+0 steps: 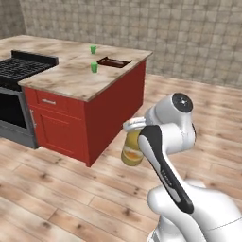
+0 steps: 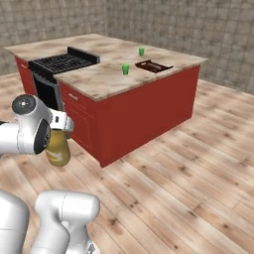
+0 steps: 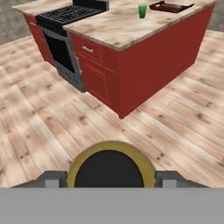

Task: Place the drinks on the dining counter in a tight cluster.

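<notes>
The gripper gripped the juice bottle between wide-set jaws, upright, presumably to carry it level; it hung above the floor, well short of the counter where it belonged.

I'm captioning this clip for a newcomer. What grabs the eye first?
The squat yellow-orange juice bottle held in the gripper above the wooden floor, short of the dining counter. Then that marbled island on its red base, with the black cooktop and two green cups on top.
</notes>
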